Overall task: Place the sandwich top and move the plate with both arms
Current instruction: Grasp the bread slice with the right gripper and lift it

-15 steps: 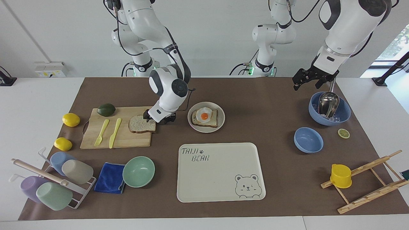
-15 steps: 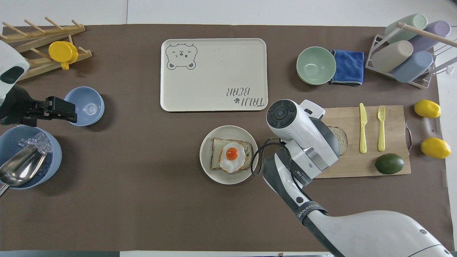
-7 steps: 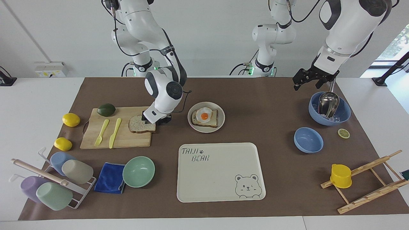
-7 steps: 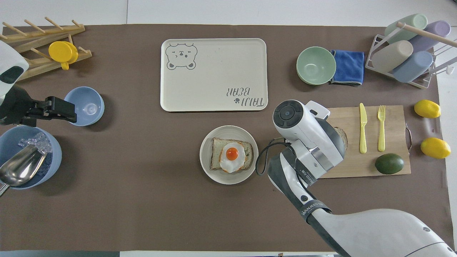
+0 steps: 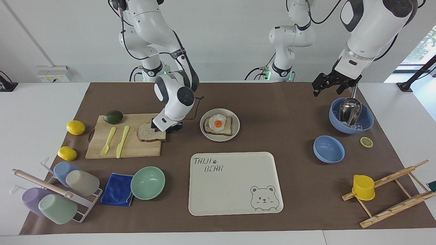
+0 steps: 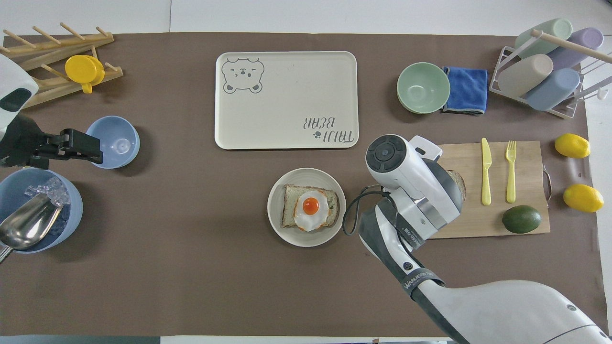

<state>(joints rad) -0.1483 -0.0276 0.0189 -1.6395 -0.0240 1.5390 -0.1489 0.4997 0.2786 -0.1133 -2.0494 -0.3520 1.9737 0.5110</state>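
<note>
Speckled pale bread slice [image 5: 150, 132] lies on wooden cutting board [image 5: 131, 144] | I have right gripper [image 5: 166, 129] low at its edge for pickup, finger opening I cannot tell | round beige plate [image 5: 235, 124] beside board | left gripper [image 5: 332, 84] waits, open, over blue bowl [image 5: 365, 121].

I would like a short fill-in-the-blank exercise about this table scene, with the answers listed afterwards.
1. The sandwich top lies on the wooden ____.
2. The toast on the plate carries a fried ____.
3. The right gripper is down at the bread slice, while the left gripper waits over the table beside the blue bowl that holds a metal ____.

Answers: cutting board; egg; scoop
</note>
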